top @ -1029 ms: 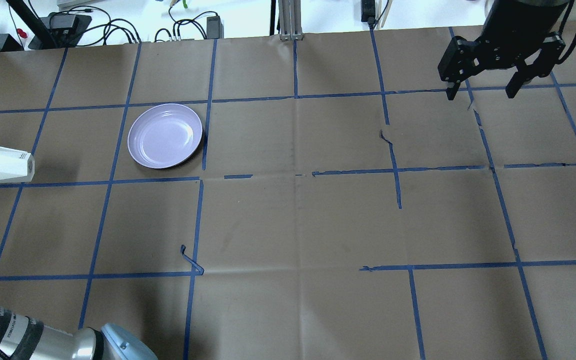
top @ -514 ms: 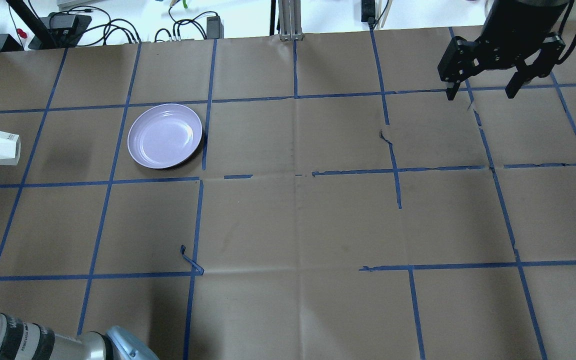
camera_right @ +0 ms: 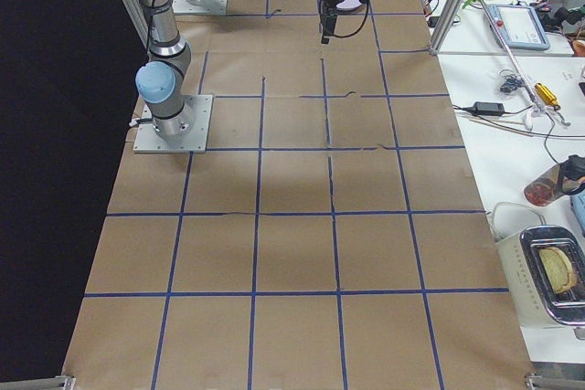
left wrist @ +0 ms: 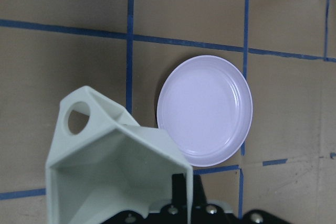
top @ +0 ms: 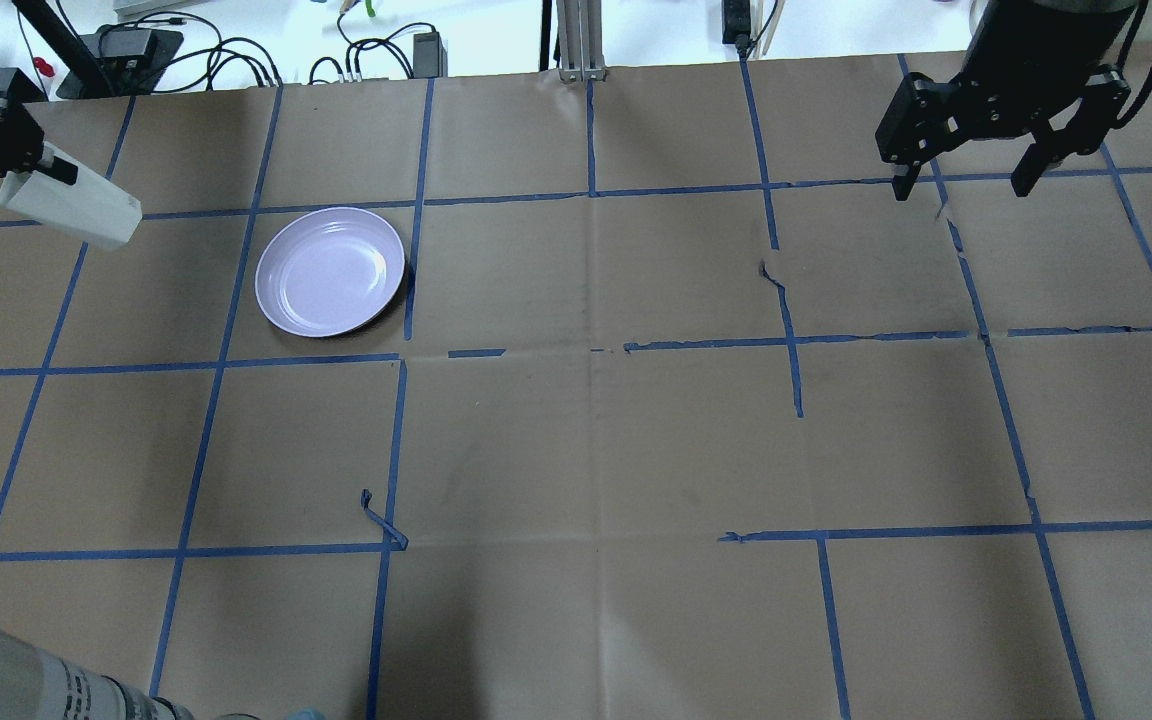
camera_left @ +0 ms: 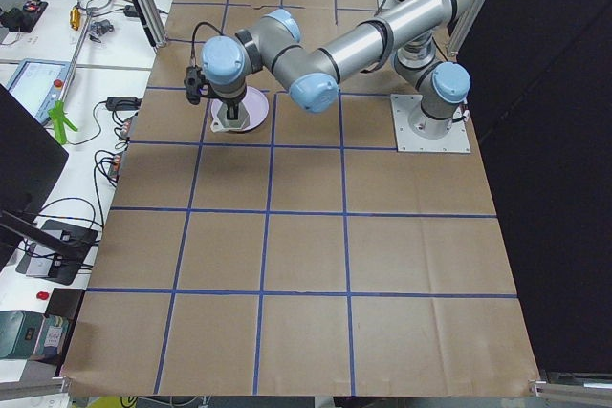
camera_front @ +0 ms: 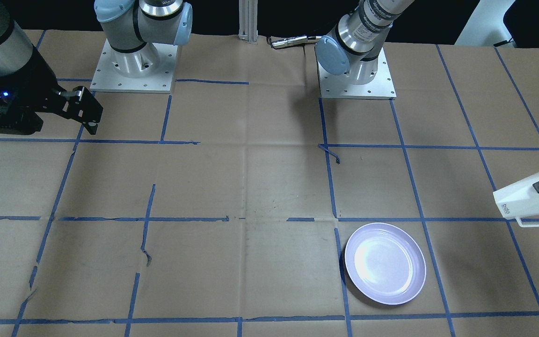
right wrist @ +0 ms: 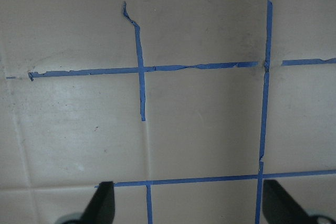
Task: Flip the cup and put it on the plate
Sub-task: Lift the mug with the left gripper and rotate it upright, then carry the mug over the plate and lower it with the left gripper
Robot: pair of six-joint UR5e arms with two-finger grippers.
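Note:
The cup is white and faceted. It hangs tilted in my left gripper, which is shut on its wall, in the air left of the plate. In the left wrist view the cup fills the lower left, with its loop handle at the upper left and the plate beyond it. From the front, the cup is at the right edge, above and right of the plate. My right gripper is open and empty at the far right, also seen in its wrist view.
Brown paper with a blue tape grid covers the table. A loose curl of tape sticks up near the front middle. Cables and boxes and an aluminium post stand beyond the far edge. The arm bases are bolted to the robot's side.
My left gripper has carried the cup away from the robot and a little to the right, towards the plate's far left, and the cup has turned. The right arm has not moved.

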